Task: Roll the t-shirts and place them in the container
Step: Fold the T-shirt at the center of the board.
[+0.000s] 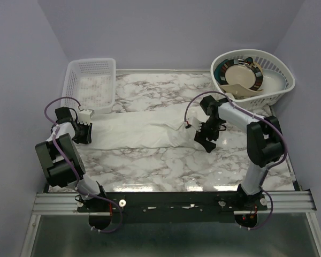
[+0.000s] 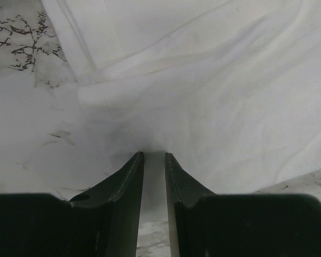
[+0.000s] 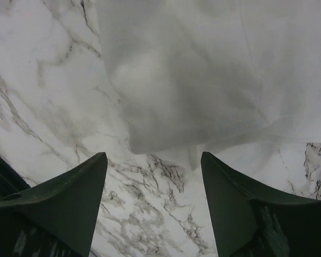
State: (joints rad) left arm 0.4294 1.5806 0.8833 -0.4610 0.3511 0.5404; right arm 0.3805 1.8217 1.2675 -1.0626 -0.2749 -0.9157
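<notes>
A white marble-patterned table [image 1: 150, 160] with grey veins fills the floor of a booth with plain lavender walls, and a metal rail [image 1: 171, 201] runs along its near edge, where the two arms are mounted. At the far left stands a rectangular lattice basket [image 1: 69, 80]. At the far right an oval basket [image 1: 281, 61] holds stacked dishes [image 1: 241, 75]. A white shirt [image 1: 139, 131] lies across the middle of the table as a long, low, rumpled band that runs from left to right. The left pincer [image 1: 84, 134] sits at the band's left end. In its wrist view the fingers stand only a narrow slit apart, their tips [image 2: 154, 155] right at a puckered fold of the shirt [image 2: 203, 80]; whether they pinch the cloth I cannot tell. The right pincer [image 1: 207, 140] is at the band's right end, its fingers spread wide over bare marble and gripping nothing. In its wrist view the shirt's [image 3: 203, 69] loose edge lies just ahead of the tips [image 3: 154, 155].
</notes>
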